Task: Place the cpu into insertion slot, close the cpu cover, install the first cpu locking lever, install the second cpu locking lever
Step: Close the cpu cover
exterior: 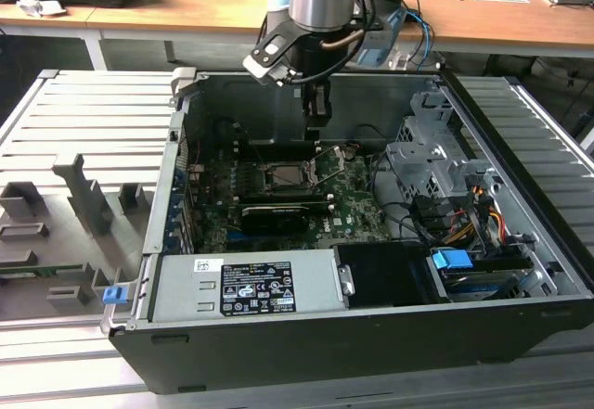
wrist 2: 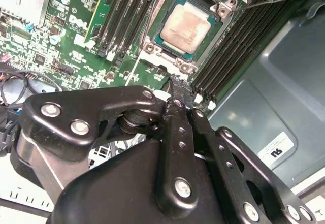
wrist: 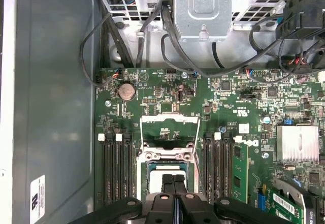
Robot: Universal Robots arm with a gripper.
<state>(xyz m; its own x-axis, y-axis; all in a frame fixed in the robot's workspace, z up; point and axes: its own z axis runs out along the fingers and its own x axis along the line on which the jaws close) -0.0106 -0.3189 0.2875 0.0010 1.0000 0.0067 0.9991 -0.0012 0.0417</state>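
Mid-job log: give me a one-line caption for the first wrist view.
Shut gripper poised over the chip seated in the socket, cover open.

The cpu (wrist 2: 184, 27) is pale silver-grey, the board (wrist 2: 87, 8) green, the end effector (wrist 2: 177, 88) black, the case wall (wrist 2: 277, 66) grey-blue.

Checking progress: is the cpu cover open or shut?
Open: the cpu cover is swung back, leaving the cpu with its metal top uncovered.
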